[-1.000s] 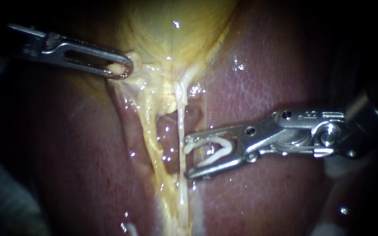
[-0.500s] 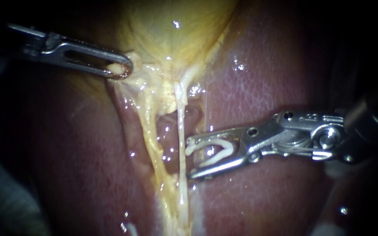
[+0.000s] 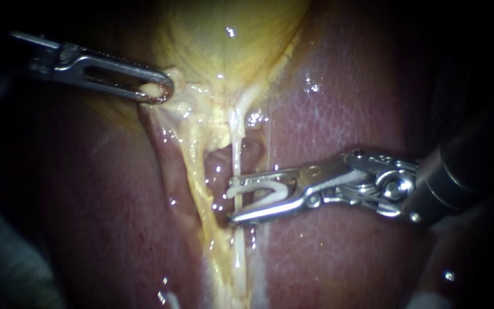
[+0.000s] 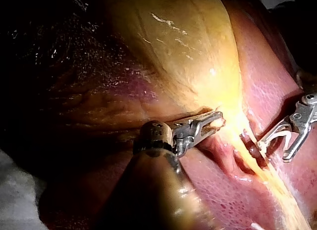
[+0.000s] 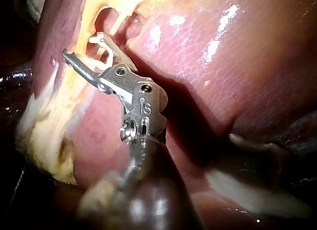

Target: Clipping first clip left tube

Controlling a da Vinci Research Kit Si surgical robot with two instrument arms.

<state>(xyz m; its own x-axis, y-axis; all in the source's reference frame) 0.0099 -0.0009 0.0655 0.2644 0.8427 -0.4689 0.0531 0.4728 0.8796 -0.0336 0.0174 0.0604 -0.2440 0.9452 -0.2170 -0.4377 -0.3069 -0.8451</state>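
dark red liver (image 3: 344, 114) fills the background, with the yellow gallbladder (image 3: 230, 51) hanging in from above. at the left, the left instrument (image 3: 156, 91) has its jaws closed on a fold of tissue (image 3: 174, 79) at the gallbladder's neck. from that neck two strands run downward side by side: a thicker yellow tube (image 3: 194, 171) and, just to its right, a thin white tube (image 3: 236, 151). further right, the right instrument (image 3: 231, 201) comes in almost level, so its jaws lie crosswise to both strands. they stand wide apart, carrying an open clip (image 3: 271, 191) seated against both of them. the white tube appears to cross the gap between them, and the tips end just short of the yellow tube. if the task means the yellow one, it lies just beyond the tips, so i judge a little more reach leftward is needed before squeezing; the right instrument is much the nearer.
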